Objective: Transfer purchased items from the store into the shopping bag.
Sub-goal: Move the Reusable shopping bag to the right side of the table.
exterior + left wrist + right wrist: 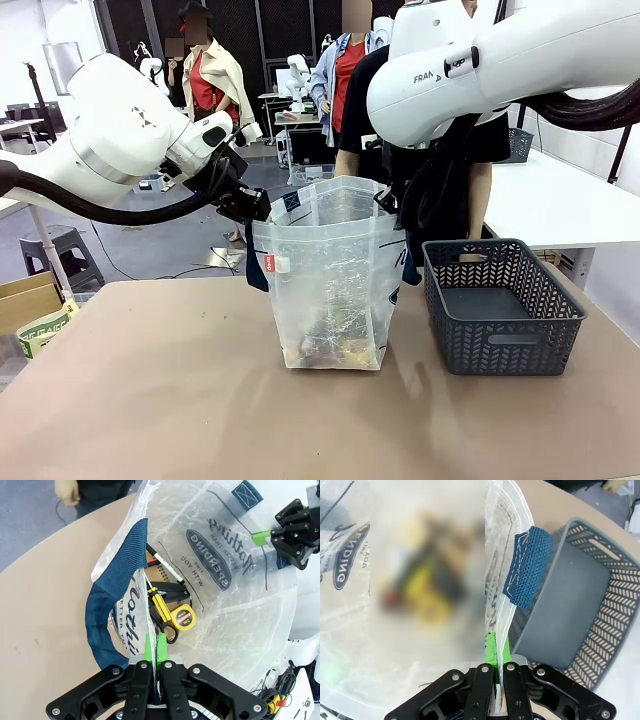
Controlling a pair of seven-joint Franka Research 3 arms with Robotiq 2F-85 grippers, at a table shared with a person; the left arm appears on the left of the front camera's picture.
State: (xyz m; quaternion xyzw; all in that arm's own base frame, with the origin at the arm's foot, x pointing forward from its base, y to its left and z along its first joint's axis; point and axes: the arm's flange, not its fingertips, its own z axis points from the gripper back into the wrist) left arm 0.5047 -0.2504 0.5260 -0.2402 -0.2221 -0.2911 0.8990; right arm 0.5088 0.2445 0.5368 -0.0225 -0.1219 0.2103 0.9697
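We judge the shopping bag (330,280) to be light, thin and slippery, a film that will sag or fold shut unless its mouth is held at two opposite places, so the rim next to each woven handle looks to us like the best place to take hold. It stands upright in the middle of the table (150,400), just left of the dark basket (510,345), whose floor looks bare. The left gripper (154,642) has its green pads pressed together on the near rim film, right beside the blue handle (107,615) that droops over the edge. The right gripper (497,647) pinches the opposite rim in the same way, just below the other handle (527,565), on the side facing the basket. Between the two grips the mouth gapes open, and at the bottom lie the purchased items (335,348): a yellow tape measure (184,617), scissors (162,607), a pen (165,565) and what seems to be a notebook (159,572)
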